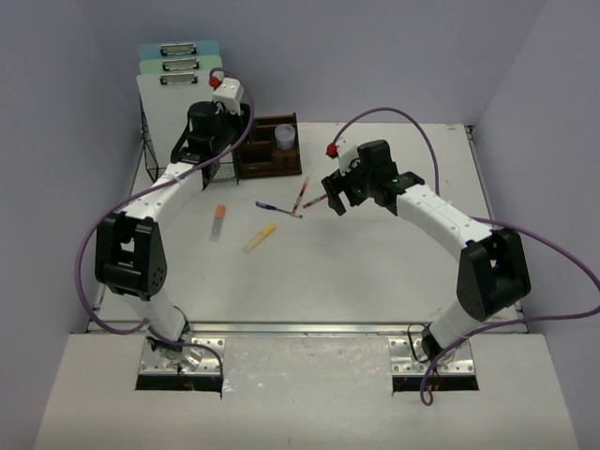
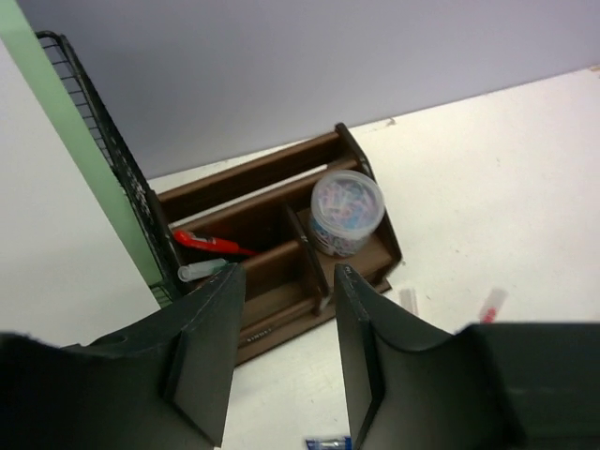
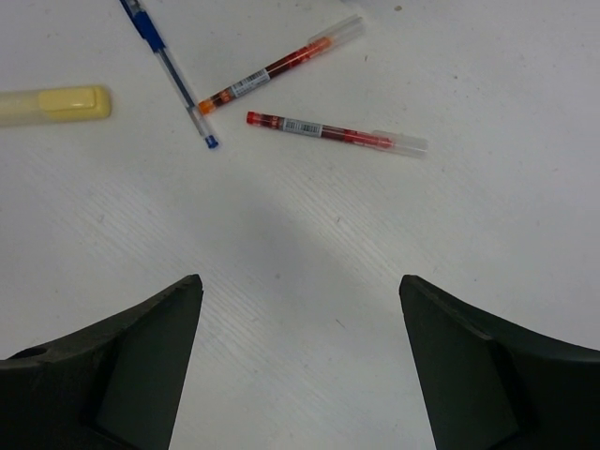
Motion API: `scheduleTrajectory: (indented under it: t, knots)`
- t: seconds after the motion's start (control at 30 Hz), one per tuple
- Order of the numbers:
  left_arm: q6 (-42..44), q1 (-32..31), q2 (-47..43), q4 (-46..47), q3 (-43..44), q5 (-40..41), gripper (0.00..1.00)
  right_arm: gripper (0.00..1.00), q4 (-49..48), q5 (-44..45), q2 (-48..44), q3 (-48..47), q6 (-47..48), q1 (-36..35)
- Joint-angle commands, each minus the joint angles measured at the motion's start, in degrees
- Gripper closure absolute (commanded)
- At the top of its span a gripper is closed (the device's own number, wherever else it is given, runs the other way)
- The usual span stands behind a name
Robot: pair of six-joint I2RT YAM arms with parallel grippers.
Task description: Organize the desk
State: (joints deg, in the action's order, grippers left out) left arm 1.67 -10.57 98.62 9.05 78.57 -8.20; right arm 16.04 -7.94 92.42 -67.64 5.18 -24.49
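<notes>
The white desk spreads under both arms. Past its middle, towards the far edge, the right gripper hangs with jaws wide and empty above a red gel pen, an orange gel pen, a blue ballpoint and a yellow highlighter. The pens' barcode labels are too small to read. Near the far-left corner, the left gripper, jaws partly apart and empty, faces the brown organiser tray.

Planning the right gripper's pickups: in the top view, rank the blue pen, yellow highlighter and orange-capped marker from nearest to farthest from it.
1. The blue pen, just left of the right gripper.
2. The yellow highlighter, further left and closer to the arm bases.
3. The orange-capped marker, farthest left, by the left arm.
</notes>
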Motion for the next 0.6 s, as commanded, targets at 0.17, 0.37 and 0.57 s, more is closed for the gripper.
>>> scheduleTrajectory:
  t: [0.17, 0.37, 0.57]
  knots:
    - [3.20, -7.55, 3.28, -18.23, 5.87, 0.55, 0.64, 0.14, 0.70, 3.56, -1.40, 0.69, -4.57, 1.38]
    - [3.51, -13.01, 11.57, -20.75, 13.25, 2.84, 0.63, 0.14, 2.24, 1.51, -3.31, 3.40, -9.22, 5.79]
    - [1.53, -15.85, 26.40, -28.52, 28.75, 3.49, 0.63, 0.14, 2.28, 0.53, -6.87, 7.41, -8.98, 10.24]
